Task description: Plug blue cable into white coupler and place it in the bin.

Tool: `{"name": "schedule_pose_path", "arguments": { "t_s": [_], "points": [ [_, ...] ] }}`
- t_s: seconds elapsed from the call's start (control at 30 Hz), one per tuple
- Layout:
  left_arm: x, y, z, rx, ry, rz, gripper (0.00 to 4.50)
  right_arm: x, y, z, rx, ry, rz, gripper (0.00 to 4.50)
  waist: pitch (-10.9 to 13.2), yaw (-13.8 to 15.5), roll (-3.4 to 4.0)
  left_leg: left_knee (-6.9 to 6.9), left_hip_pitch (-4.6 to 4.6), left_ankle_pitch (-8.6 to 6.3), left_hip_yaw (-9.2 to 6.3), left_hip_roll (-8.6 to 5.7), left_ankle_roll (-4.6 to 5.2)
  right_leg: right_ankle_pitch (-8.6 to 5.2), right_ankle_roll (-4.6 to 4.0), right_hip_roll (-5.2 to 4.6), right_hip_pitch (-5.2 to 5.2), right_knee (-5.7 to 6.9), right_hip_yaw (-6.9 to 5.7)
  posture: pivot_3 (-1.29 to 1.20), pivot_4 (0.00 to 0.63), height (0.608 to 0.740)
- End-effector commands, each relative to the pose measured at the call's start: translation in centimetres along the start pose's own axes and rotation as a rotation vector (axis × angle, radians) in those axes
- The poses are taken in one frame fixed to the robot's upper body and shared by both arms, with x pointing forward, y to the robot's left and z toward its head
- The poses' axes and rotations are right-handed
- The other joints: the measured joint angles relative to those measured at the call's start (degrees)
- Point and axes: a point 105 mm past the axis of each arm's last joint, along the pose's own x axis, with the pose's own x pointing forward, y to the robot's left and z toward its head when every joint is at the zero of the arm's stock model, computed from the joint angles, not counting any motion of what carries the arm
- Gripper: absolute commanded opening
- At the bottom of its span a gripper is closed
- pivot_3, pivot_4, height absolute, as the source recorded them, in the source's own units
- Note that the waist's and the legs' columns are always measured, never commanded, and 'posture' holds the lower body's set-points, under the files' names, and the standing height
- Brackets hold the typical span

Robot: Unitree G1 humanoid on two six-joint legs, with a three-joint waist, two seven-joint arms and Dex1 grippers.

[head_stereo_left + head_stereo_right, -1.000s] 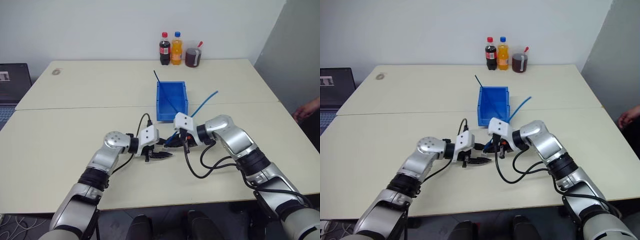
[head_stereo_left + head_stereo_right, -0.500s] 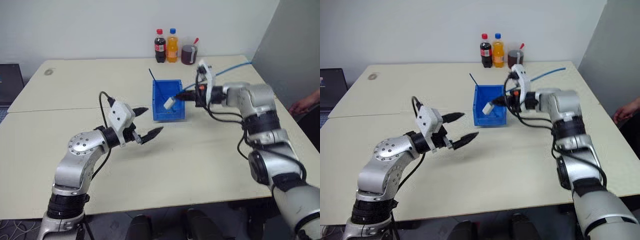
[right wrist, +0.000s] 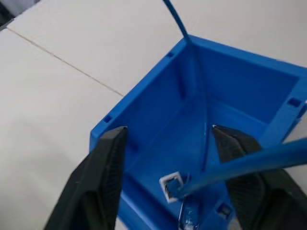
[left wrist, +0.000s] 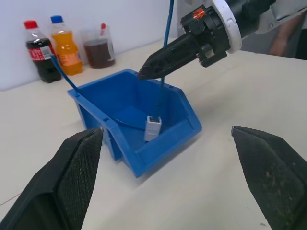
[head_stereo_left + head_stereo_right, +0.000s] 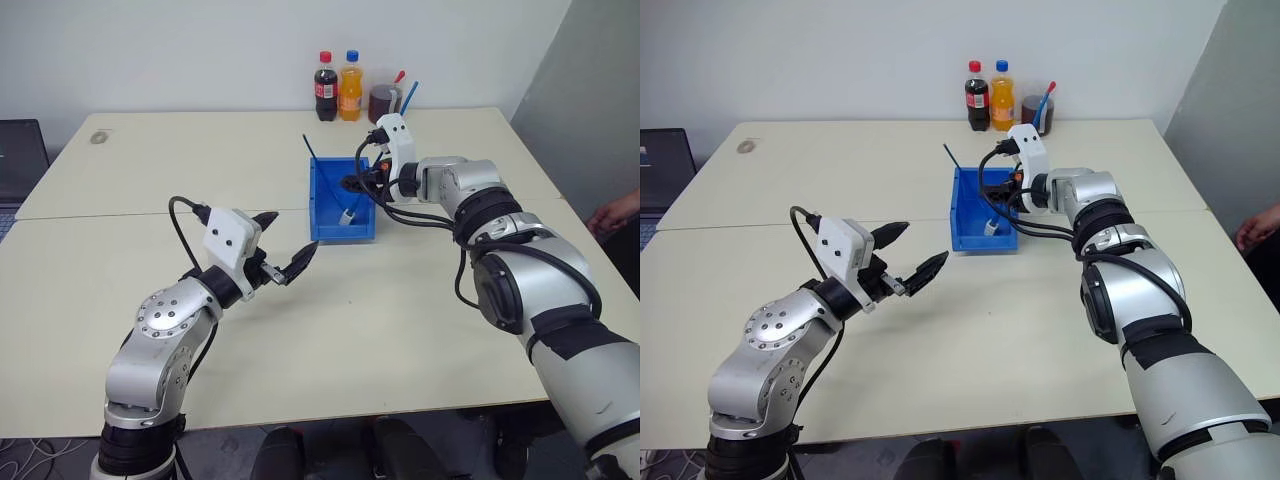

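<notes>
Both grippers gaping, gripping nothing: right gripper (image 3: 168, 187) above bin (image 5: 322, 205) at frame centre, left gripper (image 5: 287, 245) lower left; risk: stiff blue cable (image 4: 166, 28) levering white coupler (image 4: 153, 128) out.

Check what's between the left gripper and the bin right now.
Only bare tabletop. In the left eye view the left gripper hangs short of the bin, with nothing between them; the left wrist view shows the same.
</notes>
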Motion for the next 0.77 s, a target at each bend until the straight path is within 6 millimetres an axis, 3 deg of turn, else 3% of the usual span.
{"name": "schedule_pose_path", "arguments": {
  "t_s": [0.03,0.07,0.17,0.27,0.37,0.47,0.53,0.63,0.7,0.77],
  "points": [
    [0.0,0.9,0.8,0.025,-0.03,0.07,4.5,-1.2,-0.9,3.6,-0.099,-0.095,-0.061,3.94,0.0,-0.01,0.0,0.01,0.0,0.0,0.01,0.0,0.0,0.0,0.0,0.0,0.0,0.0,0.01,0.0,0.15,0.74],
    [0.0,1.6,0.8,0.023,-0.03,0.103,4.5,-1.4,-1.2,3.7,-0.134,-0.1,-0.081,4.16,0.0,-0.02,0.0,0.02,0.0,0.0,0.01,0.0,0.0,0.0,0.01,0.0,0.0,0.0,0.01,0.0,0.15,0.74],
    [0.1,3.6,0.6,0.029,-0.025,0.183,4.5,-1.8,-2.1,4.5,-0.178,-0.14,-0.151,4.16,0.0,-0.03,0.0,0.02,0.0,0.0,-0.02,-0.01,0.0,0.0,0.01,0.0,0.0,0.04,-0.02,0.0,0.15,0.74],
    [0.5,5.1,0.6,0.018,-0.045,0.248,4.5,-3.4,-4.4,7.0,-0.184,-0.267,-0.374,4.16,0.0,-0.08,0.0,0.03,0.0,0.0,-0.04,0.0,0.0,0.0,0.0,0.01,-0.01,0.07,-0.03,0.0,0.15,0.74],
    [1.0,5.1,0.1,0.021,-0.028,0.243,4.5,-5.2,-6.2,8.6,-0.153,-0.355,-0.534,4.16,0.01,-0.05,0.0,0.03,-0.1,0.01,-0.02,0.0,-0.01,0.0,0.0,0.0,-0.07,0.05,-0.02,0.0,0.15,0.74],
    [0.9,5.0,-0.6,0.015,0.001,0.252,4.5,-5.6,-6.9,7.9,-0.124,-0.358,-0.537,4.16,0.0,0.0,0.0,0.02,-0.17,0.01,-0.01,0.0,-0.02,0.01,0.0,-0.01,-0.12,-0.01,-0.01,0.0,0.15,0.74],
    [0.2,5.4,-1.3,0.011,0.023,0.302,4.5,-5.2,-7.1,6.2,-0.126,-0.327,-0.473,4.16,-0.02,-0.03,-0.01,-0.01,-0.19,-0.01,-0.01,0.01,-0.04,0.01,0.0,-0.01,-0.11,-0.08,-0.01,0.0,0.15,0.74],
    [-1.6,6.2,-2.7,0.001,0.064,0.405,4.5,-4.4,-6.2,0.4,-0.079,-0.236,-0.277,4.16,-0.12,-0.03,-0.1,-0.06,-0.16,-0.02,-0.03,0.03,-0.06,0.01,0.0,-0.02,-0.06,-0.15,-0.03,0.0,0.15,0.74],
    [-2.5,6.2,-3.3,-0.016,0.082,0.436,4.5,-5.9,-4.9,-2.8,-0.087,-0.251,-0.258,4.16,-0.18,0.43,-0.14,-0.05,-0.16,-0.04,-0.19,0.12,-0.09,0.01,0.0,-0.06,0.07,-0.25,-0.17,0.0,0.15,0.74],
    [-3.2,6.2,-3.7,-0.037,0.085,0.45,4.5,-7.8,-2.9,-4.7,-0.13,-0.279,-0.279,4.16,-0.16,0.94,-0.11,-0.07,-0.34,-0.06,-0.37,0.2,-0.12,0.01,0.0,-0.29,0.0,-0.27,-0.34,0.0,0.15,0.74]
  ]
}}
